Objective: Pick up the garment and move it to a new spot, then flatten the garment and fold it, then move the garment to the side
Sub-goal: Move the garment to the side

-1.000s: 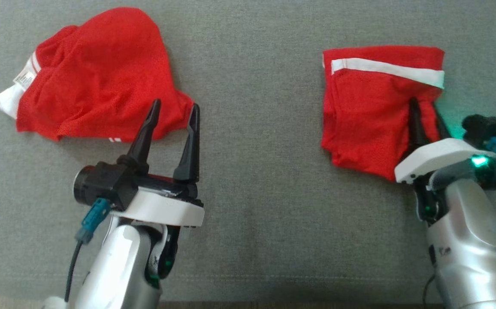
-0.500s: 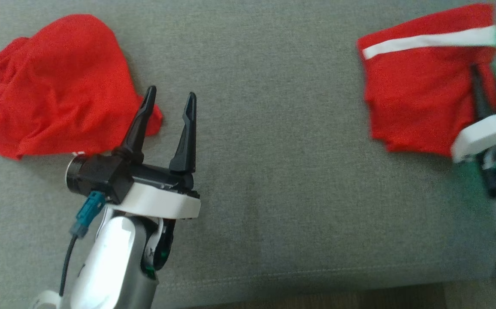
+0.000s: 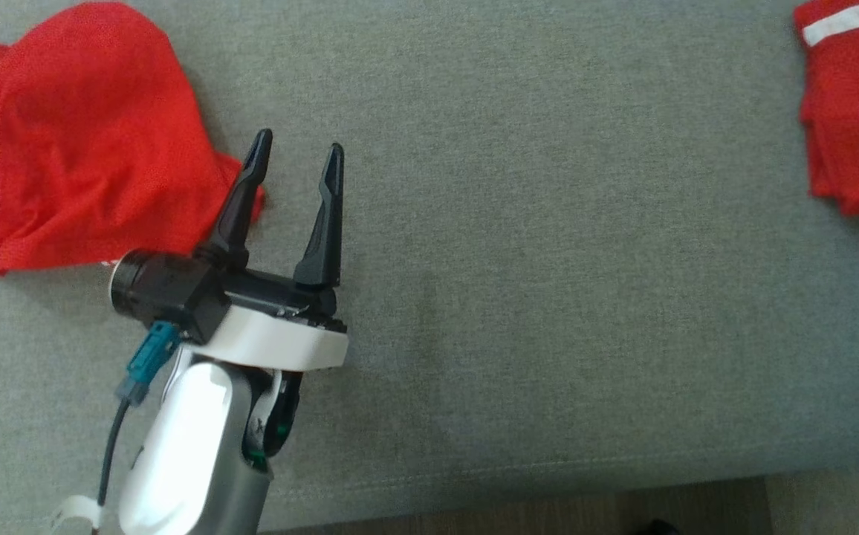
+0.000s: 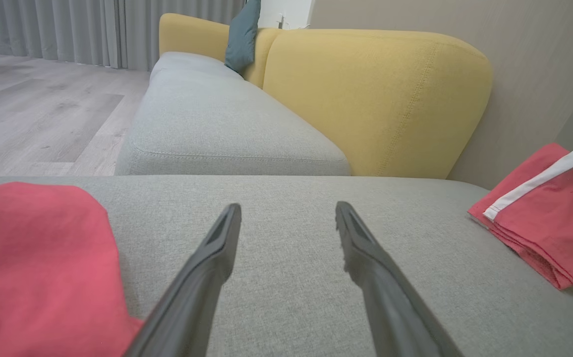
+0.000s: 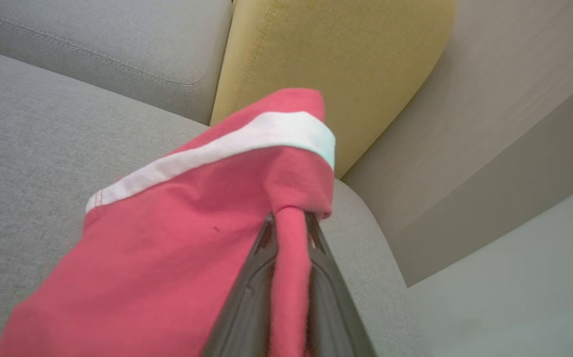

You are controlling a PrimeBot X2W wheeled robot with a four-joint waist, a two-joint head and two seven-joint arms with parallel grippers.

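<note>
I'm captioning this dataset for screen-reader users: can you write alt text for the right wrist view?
The right gripper has its two dark fingers shut on a fold of a red garment with a white stripe. Beneath it lies a grey sofa cushion, with a yellow backrest behind.
</note>
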